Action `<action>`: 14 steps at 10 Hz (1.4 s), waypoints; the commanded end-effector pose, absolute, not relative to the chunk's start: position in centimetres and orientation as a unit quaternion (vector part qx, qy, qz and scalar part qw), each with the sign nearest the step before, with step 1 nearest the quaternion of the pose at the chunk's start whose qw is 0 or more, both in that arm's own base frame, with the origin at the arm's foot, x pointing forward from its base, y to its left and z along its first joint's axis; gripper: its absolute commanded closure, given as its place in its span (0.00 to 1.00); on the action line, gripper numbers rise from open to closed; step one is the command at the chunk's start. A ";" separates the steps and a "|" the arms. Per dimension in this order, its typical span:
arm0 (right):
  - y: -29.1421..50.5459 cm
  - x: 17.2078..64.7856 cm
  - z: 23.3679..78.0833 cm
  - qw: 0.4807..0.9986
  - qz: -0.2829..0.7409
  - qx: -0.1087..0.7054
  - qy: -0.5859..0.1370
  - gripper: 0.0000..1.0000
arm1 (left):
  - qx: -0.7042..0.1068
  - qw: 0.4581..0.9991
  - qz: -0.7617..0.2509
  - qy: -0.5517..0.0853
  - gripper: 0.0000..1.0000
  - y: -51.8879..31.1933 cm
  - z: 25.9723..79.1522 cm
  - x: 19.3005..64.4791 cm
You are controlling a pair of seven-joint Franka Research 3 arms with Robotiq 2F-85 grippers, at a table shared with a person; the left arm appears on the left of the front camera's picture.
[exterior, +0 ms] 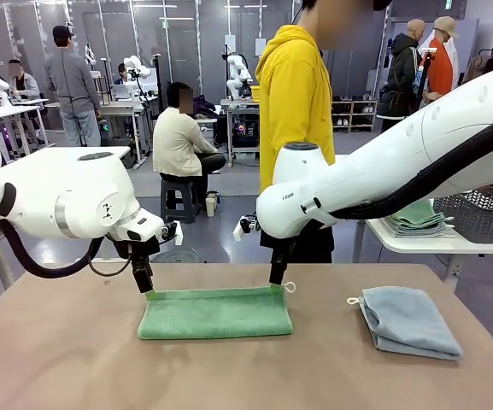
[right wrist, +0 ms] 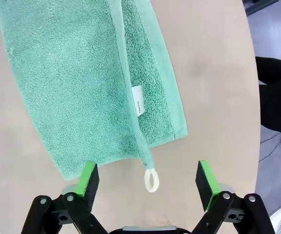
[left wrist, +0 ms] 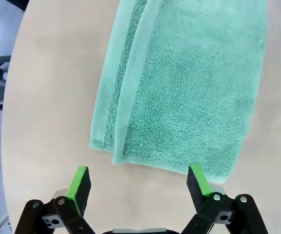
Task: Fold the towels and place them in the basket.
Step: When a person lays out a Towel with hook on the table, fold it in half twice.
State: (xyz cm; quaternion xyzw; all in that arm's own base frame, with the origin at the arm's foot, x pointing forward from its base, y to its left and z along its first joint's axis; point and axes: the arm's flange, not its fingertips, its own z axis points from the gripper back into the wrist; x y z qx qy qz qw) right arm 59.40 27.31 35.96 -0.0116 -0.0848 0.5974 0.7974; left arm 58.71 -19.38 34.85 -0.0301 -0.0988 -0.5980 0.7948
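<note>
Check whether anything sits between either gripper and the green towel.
Nothing visible does. The left gripper and the right gripper, both open, hang right at the far corners of the green towel, one each. The blue-grey towel lies apart on the table, toward the robot's right.

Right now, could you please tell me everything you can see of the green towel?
The green towel is soft terry, folded in half, lying flat on the table. A white loop sticks out at its far right corner, with a white label beside it. The left end effector and right end effector hover open at its far corners.
</note>
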 end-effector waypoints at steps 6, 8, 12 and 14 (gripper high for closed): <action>28.2 53.3 40.3 0.911 0.401 -0.061 -0.080 0.00 | -0.029 0.905 -0.414 -0.093 0.00 -15.5 40.1 49.5; 28.4 52.0 40.5 0.950 0.305 -0.047 -0.053 0.00 | -0.027 0.926 -0.357 -0.116 0.00 -14.0 40.8 45.9; 28.1 52.3 37.2 0.983 0.181 -0.007 -0.033 0.00 | -0.049 0.933 -0.325 -0.146 0.00 -11.9 41.3 41.1; 27.2 52.3 35.8 0.986 0.154 0.035 -0.045 0.00 | -0.042 0.927 -0.334 -0.164 0.00 -11.0 42.2 38.8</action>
